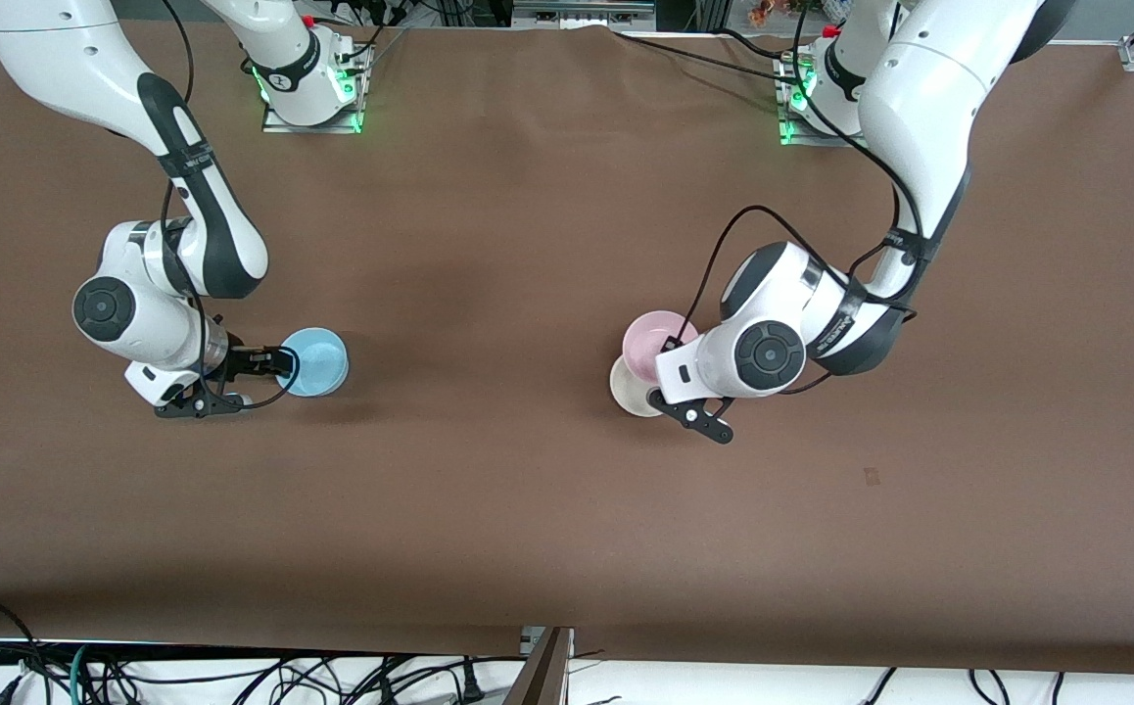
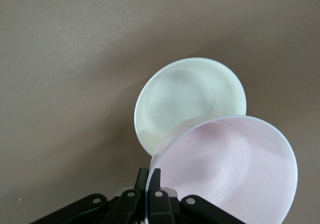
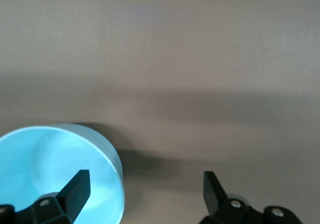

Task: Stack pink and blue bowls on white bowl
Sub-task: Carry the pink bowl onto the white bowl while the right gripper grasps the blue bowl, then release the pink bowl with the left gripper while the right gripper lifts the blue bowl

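My left gripper (image 2: pixel 149 178) is shut on the rim of the pale pink bowl (image 2: pixel 235 169) and holds it tilted, just above and partly over the white bowl (image 2: pixel 187 102). In the front view the pink bowl (image 1: pixel 653 338) overlaps the white bowl (image 1: pixel 628 389), which rests on the table. The sky blue bowl (image 1: pixel 317 360) stands on the table toward the right arm's end. My right gripper (image 3: pixel 145 190) is open at the blue bowl (image 3: pixel 55 174), with one finger inside it, the other outside, and the rim between them.
The brown table cloth (image 1: pixel 528 245) covers the whole table. The arm bases (image 1: pixel 312 88) stand along the edge farthest from the front camera. Cables hang below the table's near edge (image 1: pixel 283 676).
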Action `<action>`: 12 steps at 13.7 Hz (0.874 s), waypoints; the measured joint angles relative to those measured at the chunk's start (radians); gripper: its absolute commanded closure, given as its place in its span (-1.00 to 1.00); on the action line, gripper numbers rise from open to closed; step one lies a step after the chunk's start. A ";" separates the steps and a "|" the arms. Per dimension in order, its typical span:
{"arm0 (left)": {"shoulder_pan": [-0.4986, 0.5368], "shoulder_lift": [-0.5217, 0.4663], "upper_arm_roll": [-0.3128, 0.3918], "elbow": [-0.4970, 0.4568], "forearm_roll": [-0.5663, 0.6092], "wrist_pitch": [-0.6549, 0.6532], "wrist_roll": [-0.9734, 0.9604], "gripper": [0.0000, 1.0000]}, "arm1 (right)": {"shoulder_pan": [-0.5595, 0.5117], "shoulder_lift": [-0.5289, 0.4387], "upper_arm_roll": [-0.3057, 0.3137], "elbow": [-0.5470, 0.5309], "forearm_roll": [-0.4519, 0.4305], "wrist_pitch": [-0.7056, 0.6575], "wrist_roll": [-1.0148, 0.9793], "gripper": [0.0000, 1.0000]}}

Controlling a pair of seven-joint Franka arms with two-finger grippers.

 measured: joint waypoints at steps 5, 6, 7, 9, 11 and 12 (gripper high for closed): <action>-0.037 0.035 0.001 0.000 0.000 0.049 -0.060 1.00 | 0.000 -0.025 0.000 -0.054 0.000 -0.003 0.000 -0.50; -0.038 0.035 0.002 0.001 0.000 0.054 -0.061 1.00 | 0.000 -0.028 0.000 -0.054 0.000 -0.005 0.000 -0.29; -0.038 0.035 0.004 0.003 0.000 0.072 -0.058 1.00 | 0.000 -0.031 0.000 -0.054 0.000 -0.010 0.000 -0.09; -0.034 0.035 0.011 0.004 0.000 0.128 -0.034 1.00 | 0.000 -0.035 0.000 -0.055 0.000 -0.017 0.000 0.09; -0.030 0.035 0.017 0.004 0.000 0.150 0.000 1.00 | 0.000 -0.035 0.000 -0.056 0.000 -0.019 0.000 0.10; -0.030 0.035 0.019 0.004 0.001 0.152 0.012 1.00 | 0.001 -0.035 0.000 -0.057 0.000 -0.019 0.000 0.10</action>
